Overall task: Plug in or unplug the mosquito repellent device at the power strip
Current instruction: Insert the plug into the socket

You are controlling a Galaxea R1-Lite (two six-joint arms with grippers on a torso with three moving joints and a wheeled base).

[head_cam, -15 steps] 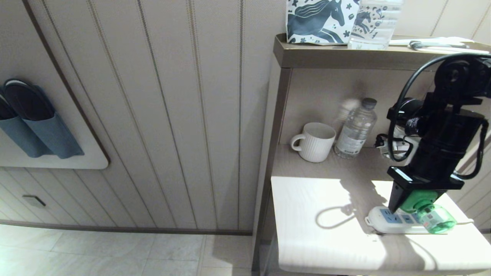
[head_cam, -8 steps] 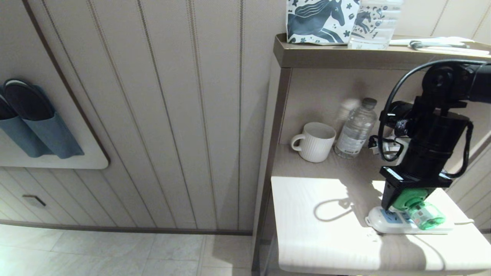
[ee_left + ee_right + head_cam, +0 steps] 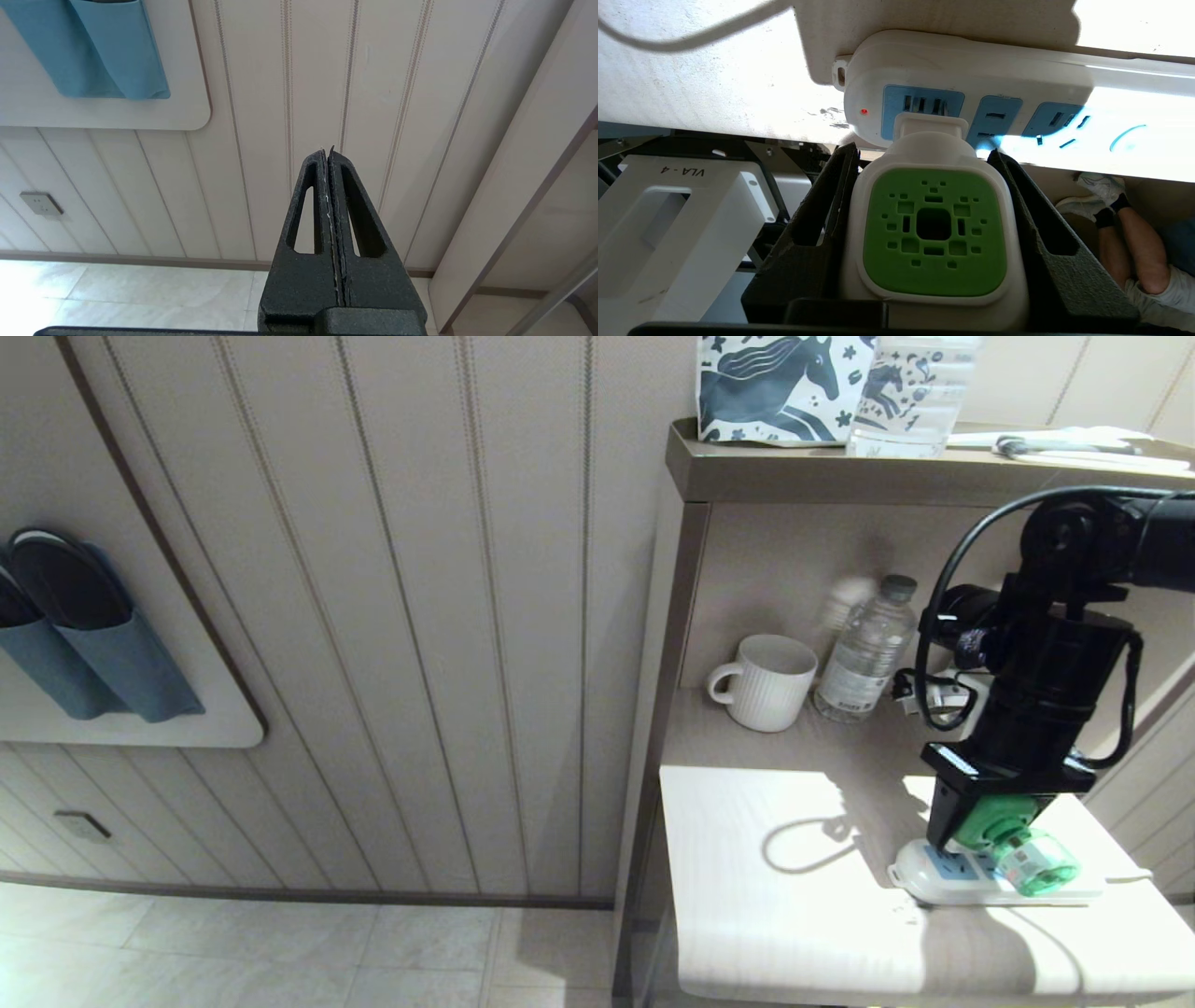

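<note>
Mosquito repellent device (image 3: 931,242) clamped at its white-and-green head between the jaws of the right gripper (image 3: 980,817), plug end at the first light-blue socket face of the power strip (image 3: 943,877), near the front right of the worktop (image 3: 775,896). Prongs not visible in the right wrist view, so cannot tell whether fully seated or only part way in. Long axis tilted: green head up toward the gripper, translucent bottle (image 3: 1034,864) slanting down and to the right over the strip's body. Judged best handled by keeping the plug square to the socket face and moving straight along the prong line, without twist, since a light strip could slide or lift with the device. Grip looks firm on the head's flanks; worth keeping clear of the bottle. Farther back, a white mug (image 3: 767,679) and a clear water bottle (image 3: 866,650) against the rear panel, well apart from the strip. Left gripper (image 3: 330,196) parked off the worktop, jaws pressed together on nothing, facing the panelled wall.
</note>
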